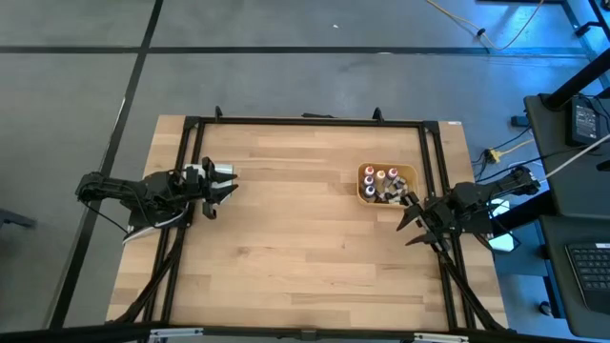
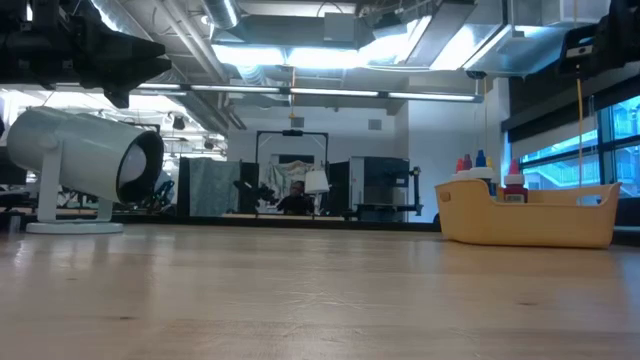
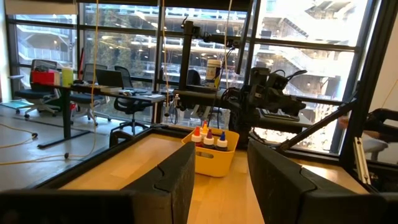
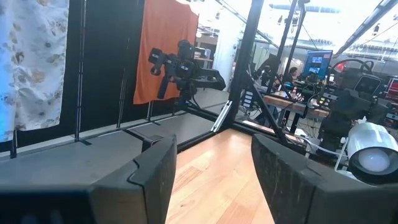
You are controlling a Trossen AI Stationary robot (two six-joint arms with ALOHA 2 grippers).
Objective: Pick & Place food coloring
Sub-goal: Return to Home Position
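Observation:
Several tiny food coloring bottles [image 1: 382,183] with brightly colored pointed caps stand upright inside a tan squarish tray [image 1: 366,194] on the table's right half. The low view shows their orange, blue and red tops [image 2: 487,172] above the tray's rim [image 2: 530,215]; the left wrist view has the bottles [image 3: 209,139] far ahead. My left gripper [image 1: 229,187] hovers open near the table's left edge, pointing right, its fingers [image 3: 219,180] empty. My right gripper [image 1: 410,217] is open just on the near side of the tray, at its right, its fingers [image 4: 214,171] empty.
A black metal frame [image 1: 305,121] runs along the table's edges, with rails down both sides. A white cylindrical lamp stands at the table's left in the low view. Bare wood [image 1: 295,238] spreads between the two arms. A person sits far behind the table.

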